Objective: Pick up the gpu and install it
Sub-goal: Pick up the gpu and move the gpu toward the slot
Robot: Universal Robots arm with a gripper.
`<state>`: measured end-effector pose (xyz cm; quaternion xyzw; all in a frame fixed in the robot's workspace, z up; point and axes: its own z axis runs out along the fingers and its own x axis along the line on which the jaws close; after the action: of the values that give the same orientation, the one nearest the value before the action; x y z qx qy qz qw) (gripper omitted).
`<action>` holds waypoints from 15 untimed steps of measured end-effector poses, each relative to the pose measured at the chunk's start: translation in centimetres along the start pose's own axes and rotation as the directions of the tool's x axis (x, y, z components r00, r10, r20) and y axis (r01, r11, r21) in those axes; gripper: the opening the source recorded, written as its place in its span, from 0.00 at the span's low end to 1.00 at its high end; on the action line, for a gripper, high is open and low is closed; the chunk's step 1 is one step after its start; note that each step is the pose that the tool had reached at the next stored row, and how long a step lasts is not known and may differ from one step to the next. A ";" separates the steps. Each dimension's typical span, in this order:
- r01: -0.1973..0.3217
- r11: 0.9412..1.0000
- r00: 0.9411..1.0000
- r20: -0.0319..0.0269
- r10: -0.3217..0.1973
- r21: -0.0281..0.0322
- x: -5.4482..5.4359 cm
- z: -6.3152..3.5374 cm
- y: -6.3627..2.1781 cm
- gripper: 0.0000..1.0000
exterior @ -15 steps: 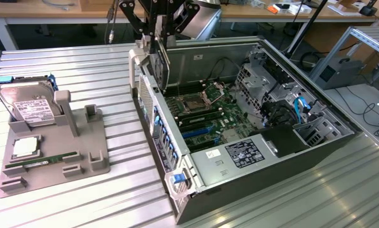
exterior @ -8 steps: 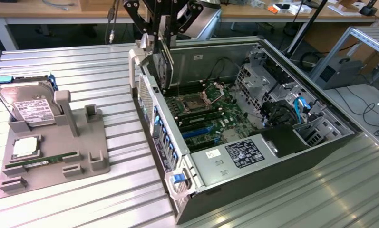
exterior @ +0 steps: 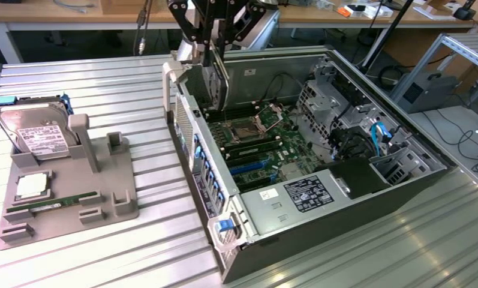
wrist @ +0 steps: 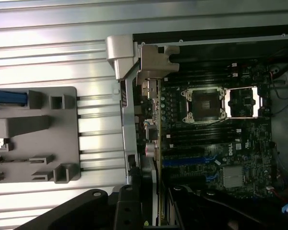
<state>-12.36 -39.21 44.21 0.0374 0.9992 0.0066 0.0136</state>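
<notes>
Exterior view: gpu (exterior: 216,84) clamped upright in claw (exterior: 213,45), above motherboard (exterior: 259,141)

Exterior view looks down obliquely, wrist view straight down closer; both show the motherboard (exterior: 291,143).

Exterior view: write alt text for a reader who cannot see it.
A robot gripper holds a graphics card upright inside an open computer case, over the green motherboard. At the exterior view's left, a grey tray on the ribbed metal table carries a hard drive and a memory stick.
</notes>
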 end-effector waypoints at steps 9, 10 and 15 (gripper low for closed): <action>0.000 1.000 1.000 0.000 0.000 0.000 -1.3 0.04 0.10 0.27; 0.000 1.000 1.000 0.000 0.000 0.000 -1.5 0.04 0.12 0.27; 0.000 1.000 1.000 0.000 0.000 0.000 -2.7 0.07 0.20 0.27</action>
<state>-9.64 -39.21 44.22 0.0374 0.9992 0.0066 0.0136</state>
